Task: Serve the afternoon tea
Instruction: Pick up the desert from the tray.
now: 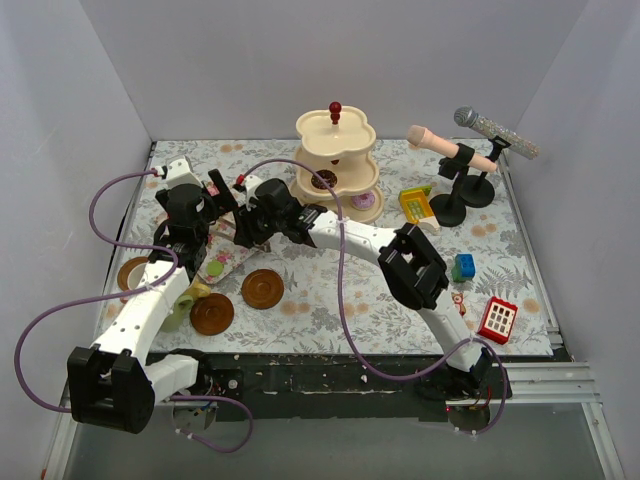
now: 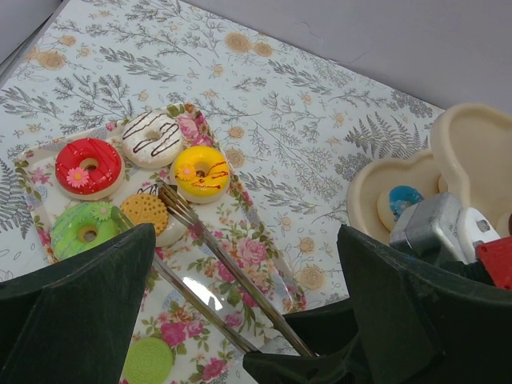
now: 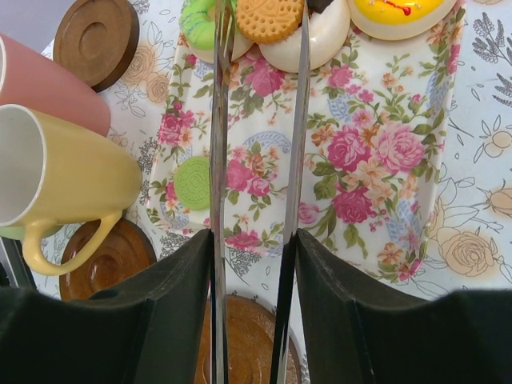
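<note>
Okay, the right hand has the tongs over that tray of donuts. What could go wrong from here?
The metal tongs in the right hand straddle the orange biscuit. It lies on a white cake, tight against the green donut, so squeezing may catch or drag a neighbour. The yellow cup lies on its side beside the floral tray, so a sweep of the arm could set it rolling.

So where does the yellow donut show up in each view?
Top external: cannot be made out; the arms cover the far end of the floral tray.
Left wrist: yellow donut left of centre, on the tray.
Right wrist: at the top edge, cut off, right of the tongs.
Shared landmark: the floral tray, seen in all three.
</note>
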Controlling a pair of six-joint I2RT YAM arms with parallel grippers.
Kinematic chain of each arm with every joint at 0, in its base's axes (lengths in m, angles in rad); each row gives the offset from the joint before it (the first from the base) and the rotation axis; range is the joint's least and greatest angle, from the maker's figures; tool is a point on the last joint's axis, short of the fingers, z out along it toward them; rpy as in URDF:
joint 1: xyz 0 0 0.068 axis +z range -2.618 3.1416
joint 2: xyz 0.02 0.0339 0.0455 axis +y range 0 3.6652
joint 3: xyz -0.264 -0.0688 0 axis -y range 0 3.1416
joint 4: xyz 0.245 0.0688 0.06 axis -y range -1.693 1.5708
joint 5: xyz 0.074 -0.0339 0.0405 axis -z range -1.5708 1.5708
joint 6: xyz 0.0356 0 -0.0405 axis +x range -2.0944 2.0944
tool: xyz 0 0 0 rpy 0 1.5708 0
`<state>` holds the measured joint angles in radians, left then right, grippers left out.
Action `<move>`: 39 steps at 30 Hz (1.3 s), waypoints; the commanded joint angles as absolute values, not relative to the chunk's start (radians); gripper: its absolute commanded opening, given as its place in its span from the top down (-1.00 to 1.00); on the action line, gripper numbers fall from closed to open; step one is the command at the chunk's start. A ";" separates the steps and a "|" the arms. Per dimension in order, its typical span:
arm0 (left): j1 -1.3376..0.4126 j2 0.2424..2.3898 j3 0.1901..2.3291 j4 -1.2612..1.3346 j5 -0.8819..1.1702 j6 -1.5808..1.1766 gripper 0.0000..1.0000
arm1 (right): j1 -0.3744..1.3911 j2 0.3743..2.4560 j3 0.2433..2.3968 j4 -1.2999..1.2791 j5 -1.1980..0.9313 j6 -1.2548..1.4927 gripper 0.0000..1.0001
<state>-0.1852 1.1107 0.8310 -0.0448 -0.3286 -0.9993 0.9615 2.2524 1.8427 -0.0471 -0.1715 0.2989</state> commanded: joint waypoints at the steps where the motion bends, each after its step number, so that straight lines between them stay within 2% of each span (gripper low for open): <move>1: -0.189 1.109 0.848 -0.037 -0.325 -0.986 -0.96 | 0.956 2.281 1.920 -0.063 -0.184 0.278 -0.04; 6: -0.190 1.109 0.848 -0.035 -0.324 -0.985 -0.96 | 0.956 2.284 1.927 -0.069 -0.186 0.273 0.05; 12: -0.192 1.108 0.848 -0.035 -0.330 -0.985 -0.96 | 0.956 2.254 1.910 -0.060 -0.184 0.273 0.38; 20: -0.192 1.104 0.848 -0.038 -0.337 -0.985 -0.96 | 0.956 2.149 1.855 -0.009 -0.190 0.282 0.56; 29: -0.192 1.095 0.850 -0.043 -0.350 -0.983 -0.96 | 0.956 1.981 1.652 0.083 -0.169 0.298 0.64; 39: -0.192 1.069 0.851 -0.049 -0.449 -0.979 -0.96 | 0.956 1.738 1.444 0.014 -0.029 0.213 0.66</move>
